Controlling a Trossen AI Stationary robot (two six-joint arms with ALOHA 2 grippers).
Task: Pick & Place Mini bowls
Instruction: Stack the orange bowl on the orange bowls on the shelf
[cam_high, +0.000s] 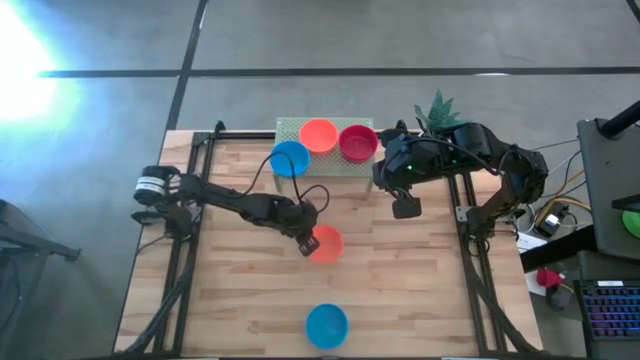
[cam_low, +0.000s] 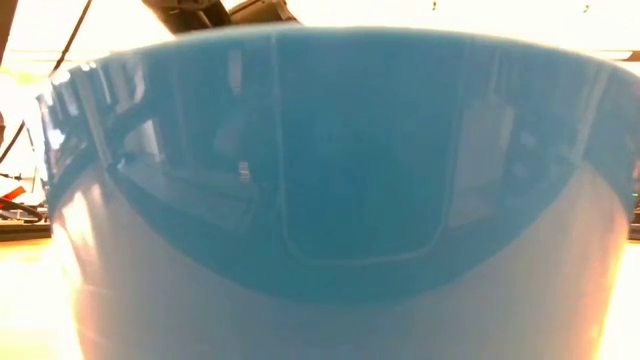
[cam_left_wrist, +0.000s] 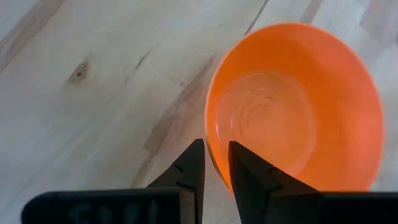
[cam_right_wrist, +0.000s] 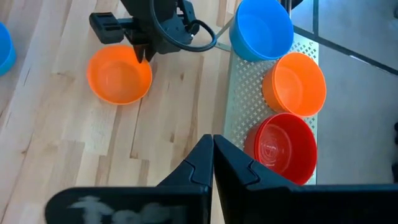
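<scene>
left pincer (cam_left_wrist: 215, 163) open around orange bowl (cam_left_wrist: 298, 106) rim, arm outstretched

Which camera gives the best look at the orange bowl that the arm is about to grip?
The left wrist view: the orange bowl fills it, rim between the left gripper fingers. High and right wrist views show it small; the low view not at all.

High view: straight down, covers the whole wooden table (cam_high: 240, 290) and both arms. Low view: table height, lens almost fully blocked by a blue bowl (cam_low: 340, 150) right against it. Left wrist view: looks down close past its fingers (cam_left_wrist: 193, 168) at an orange bowl (cam_left_wrist: 295, 106). Right wrist view: higher and farther off, shares that orange bowl (cam_right_wrist: 119, 76) plus the perforated tray (cam_right_wrist: 242, 99).
</scene>
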